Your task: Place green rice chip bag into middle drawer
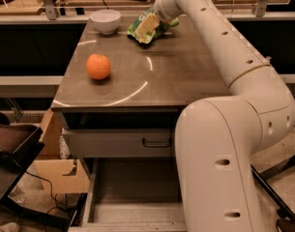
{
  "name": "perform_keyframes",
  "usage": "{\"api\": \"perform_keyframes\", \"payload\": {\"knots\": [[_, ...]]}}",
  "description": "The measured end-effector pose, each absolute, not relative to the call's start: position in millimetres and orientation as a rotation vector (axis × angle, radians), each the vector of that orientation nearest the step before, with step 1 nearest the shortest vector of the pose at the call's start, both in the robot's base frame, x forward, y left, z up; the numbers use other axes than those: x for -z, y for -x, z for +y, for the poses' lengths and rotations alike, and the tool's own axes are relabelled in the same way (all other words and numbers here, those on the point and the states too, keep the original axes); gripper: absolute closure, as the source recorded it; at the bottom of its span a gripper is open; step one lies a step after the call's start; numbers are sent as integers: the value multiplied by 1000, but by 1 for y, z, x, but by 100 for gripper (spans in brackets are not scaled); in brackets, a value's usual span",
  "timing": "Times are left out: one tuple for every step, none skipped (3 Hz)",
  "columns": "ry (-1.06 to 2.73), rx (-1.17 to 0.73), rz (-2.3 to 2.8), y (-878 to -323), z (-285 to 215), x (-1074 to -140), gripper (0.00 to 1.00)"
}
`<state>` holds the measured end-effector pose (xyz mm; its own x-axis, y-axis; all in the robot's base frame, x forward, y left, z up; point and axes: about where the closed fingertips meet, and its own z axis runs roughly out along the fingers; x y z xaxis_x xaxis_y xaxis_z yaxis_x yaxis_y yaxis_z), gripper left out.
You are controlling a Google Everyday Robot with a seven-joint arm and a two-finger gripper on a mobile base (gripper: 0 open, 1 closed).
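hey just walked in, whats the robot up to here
The robot's arm reaches across the table, and its hand is at the green rice chip bag near the far edge, beside a white bowl. The middle drawer below is pulled open, and the bag is not yet in it. An orange sits on the table's left side.

Crinkled, shiny green rice chip bag [135, 33] with a pale yellow-green patch, lying crumpled at 12 o'clock on the tabletop [185, 76], close to the far edge. Gripper [149, 25] right on top of it, reaching in from 1 o'clock. Grey metal middle drawer [137, 192] at 6 o'clock under the tabletop, pulled out, with a flat floor and a low left wall showing.
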<state>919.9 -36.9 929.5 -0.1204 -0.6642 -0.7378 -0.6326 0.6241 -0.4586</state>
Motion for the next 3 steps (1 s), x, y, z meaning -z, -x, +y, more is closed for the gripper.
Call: {"api": "perform_keyframes", "payload": {"knots": [[953, 61, 1773, -934, -51, -936, 0], [895, 73, 1744, -946, -59, -935, 0], [898, 62, 1755, -947, -57, -929, 0]]}}
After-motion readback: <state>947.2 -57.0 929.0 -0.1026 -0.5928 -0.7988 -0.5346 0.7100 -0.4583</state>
